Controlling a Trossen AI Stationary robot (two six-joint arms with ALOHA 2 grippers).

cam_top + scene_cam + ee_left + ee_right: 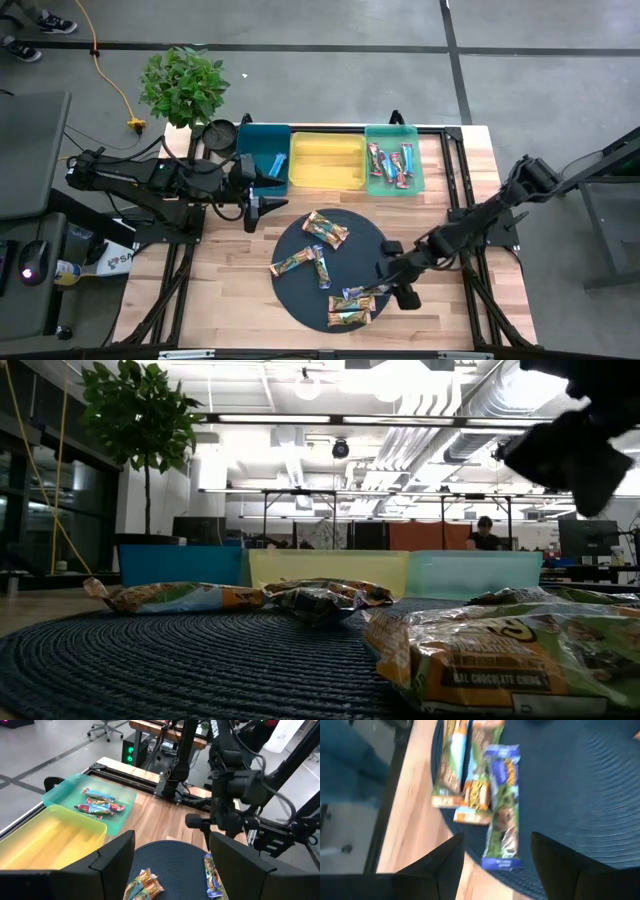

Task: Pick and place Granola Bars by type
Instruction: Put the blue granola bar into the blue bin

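Sorting is partly done: 1 blue bar (275,166) lies in the teal bin (262,135), several in the green bin (392,135); the yellow bin (325,140) holds none. About 7 granola bars (326,229) remain on the round mat (300,300). The right gripper (388,283) hovers with fingers apart and empty over the cluster at the mat's edge (500,815); the left gripper (268,205) waits apart, empty, near the teal bin.

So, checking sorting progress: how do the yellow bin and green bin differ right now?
The long yellow plastic bin is empty; the long green plastic bin holds several wrapped granola bars. Yellow sits in the middle of the row, green at the right end. Both are the same shape, side by side.
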